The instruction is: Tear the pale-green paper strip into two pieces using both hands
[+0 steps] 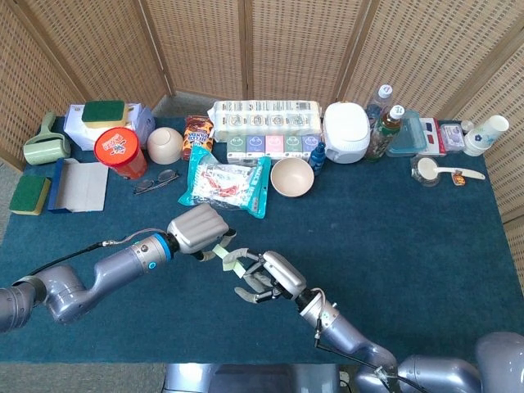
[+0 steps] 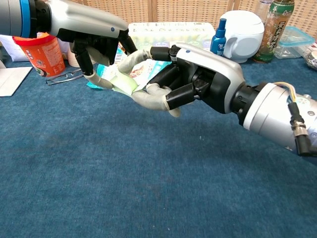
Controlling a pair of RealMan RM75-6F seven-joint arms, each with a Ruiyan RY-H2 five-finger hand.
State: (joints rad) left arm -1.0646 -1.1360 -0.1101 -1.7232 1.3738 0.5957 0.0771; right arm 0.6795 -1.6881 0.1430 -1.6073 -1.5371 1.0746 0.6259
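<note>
Pale-green paper strip [image 2: 124, 83] hangs in the air above the near half of the tabletop [image 1: 426, 246], a little left of the middle, caught between the two hands. In the chest view it looks bunched and short, with no visible split, though most of it is hidden by fingers, so I cannot tell whether a tear has begun.

Nearest the front edge, the right hand [image 2: 190, 79] reaches in from the near right with its thumb and a finger pinched on the strip's right end, its other fingers curled beneath. Just beyond it, the left hand [image 2: 96, 42] comes in from the left edge and pinches the strip's left end between downward-pointing fingertips [image 2: 95, 78]. The two hands are almost touching, so very little paper spans between the grips.

My reading is that the grasp is made and the tearing step is in hand. The next move calls for both pinches to stay firm while the hands draw in opposing directions, one toward the front edge and one away, so the paper shears rather than slips out. With such a short span, a straight pull apart would more likely drag the strip from one grip.

Farther back lie a blue-edged snack bag [image 1: 225, 182], a pair of glasses [image 1: 155, 180] and a beige bowl [image 1: 291, 176]. Along the far edge stand an orange tub [image 1: 119, 151], a long multipack [image 1: 266, 128] and a white cooker [image 1: 346, 131].
</note>
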